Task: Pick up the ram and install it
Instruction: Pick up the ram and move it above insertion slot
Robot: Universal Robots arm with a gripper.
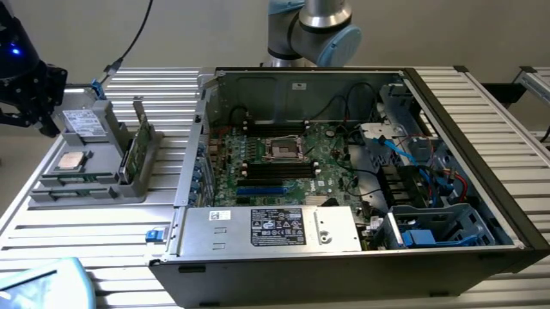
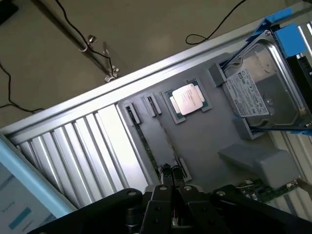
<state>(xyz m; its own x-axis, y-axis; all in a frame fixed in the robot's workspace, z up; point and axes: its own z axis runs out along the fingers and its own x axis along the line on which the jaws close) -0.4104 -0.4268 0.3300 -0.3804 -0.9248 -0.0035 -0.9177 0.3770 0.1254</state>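
A ribbed aluminium table (image 1: 103,238) over a beige floor (image 2: 146,29) carries an open black computer case (image 1: 494,193) and a grey parts tray (image 2: 204,139); the thin green ram (image 2: 151,146) lies slotted in the tray, beside a square silver processor (image 2: 189,99); the black gripper (image 2: 170,178) hovers above it, closed, empty.

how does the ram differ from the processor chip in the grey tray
The ram is a long, narrow stick; the processor chip is square. The ram appears to stand on edge in a slot, showing just a thin strip, while the processor chip lies flat in a recess with its silver face up. Both rest in the same grey holder tray.
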